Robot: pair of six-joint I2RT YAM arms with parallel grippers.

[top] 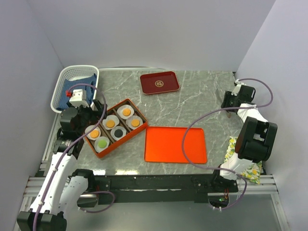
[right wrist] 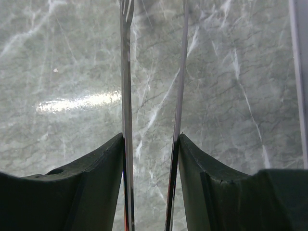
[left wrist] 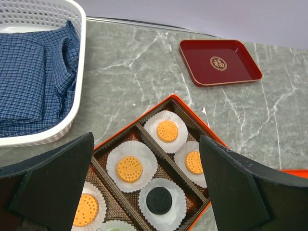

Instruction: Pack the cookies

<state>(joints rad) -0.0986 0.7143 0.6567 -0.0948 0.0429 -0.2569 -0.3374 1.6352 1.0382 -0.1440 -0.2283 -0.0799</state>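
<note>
the left claw [left wrist: 145, 144] hangs wide open over the box [left wrist: 191, 109] and holds nothing. the cookies [left wrist: 130, 169] all sit in paper cups inside the box: four orange, one black and a green cookie [top: 102, 142]. i think the lid [top: 175, 144] goes on next, so lift that claw straight up first and don't bump the cups. the right claw [right wrist: 150, 137] is half open on two thin shiny strips [right wrist: 126, 72] (maybe tongs, i cannot tell). only the top view shows the lid. only the left wrist view shows the little dots on the cookies.
</note>
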